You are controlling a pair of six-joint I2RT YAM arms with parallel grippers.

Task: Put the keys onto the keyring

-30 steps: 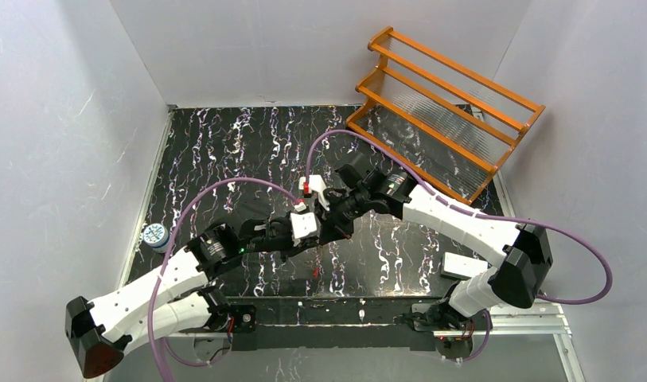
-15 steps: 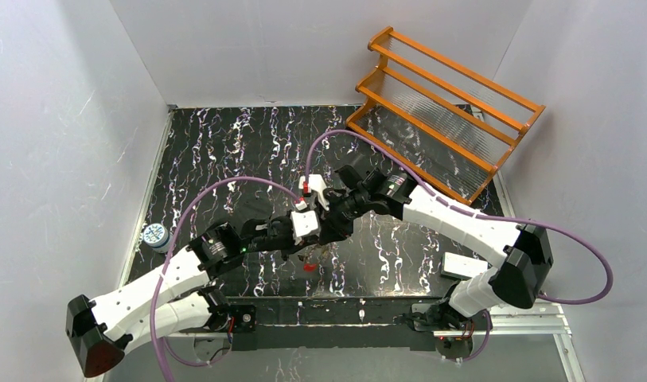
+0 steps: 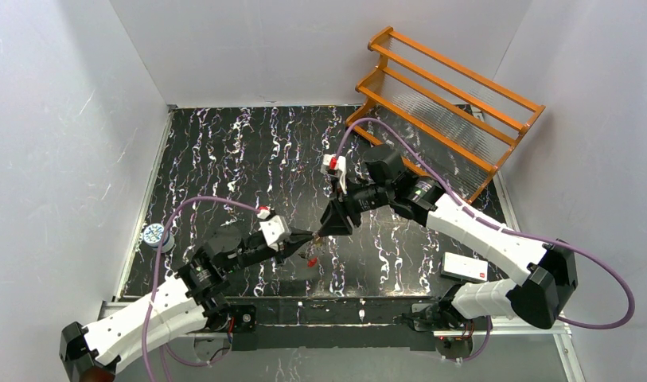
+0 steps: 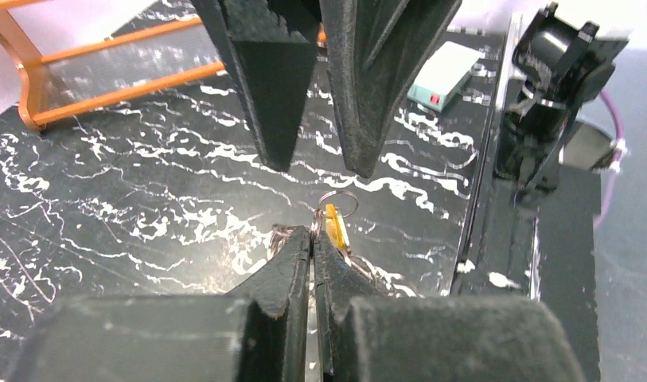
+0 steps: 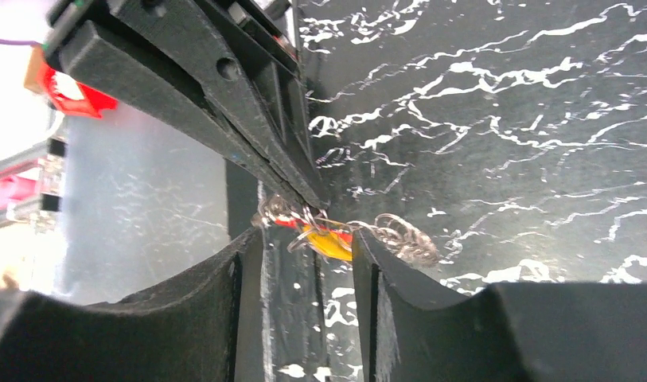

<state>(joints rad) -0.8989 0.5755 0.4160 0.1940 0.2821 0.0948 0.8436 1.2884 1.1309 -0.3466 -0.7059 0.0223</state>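
While the left gripper (image 4: 313,239) pinches the keyring (image 4: 338,204), the right gripper (image 4: 318,163) sits part open just right of it.

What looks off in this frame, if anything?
Nothing spilled or broken. One oddity: the keyring, pinched in the shut left gripper, looks like a bunched tangle of wire rather than a clean loop, with the brass key amid it. The open right gripper brackets it without gripping. The silvery key cannot be made out.

Smooth black, white-veined desk (image 3: 224,159); shiny metal keyring (image 5: 282,213); matt, grainy black plastic jaws; glossy orange rack (image 3: 447,103), one o'clock.
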